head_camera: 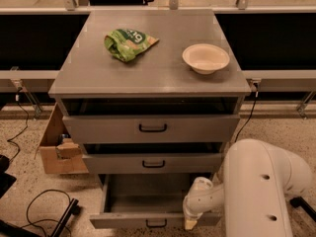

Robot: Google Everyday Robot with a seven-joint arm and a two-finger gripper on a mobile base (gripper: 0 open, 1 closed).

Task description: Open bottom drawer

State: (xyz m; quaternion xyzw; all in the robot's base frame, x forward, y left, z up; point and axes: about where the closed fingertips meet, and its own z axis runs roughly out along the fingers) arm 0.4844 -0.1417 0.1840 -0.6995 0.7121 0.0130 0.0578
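Grey cabinet surface carrying a green bag and a bowl, with, lowest beneath that surface, bottom drawer standing well out, gripper at its front under the surface's right side, grip impossible to tell: pull straight and level, to avoid skew.

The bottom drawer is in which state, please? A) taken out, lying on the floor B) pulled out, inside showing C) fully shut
B: the bottom drawer juts out past the middle drawer with its grey inside exposed; the gripper is at its front right edge.
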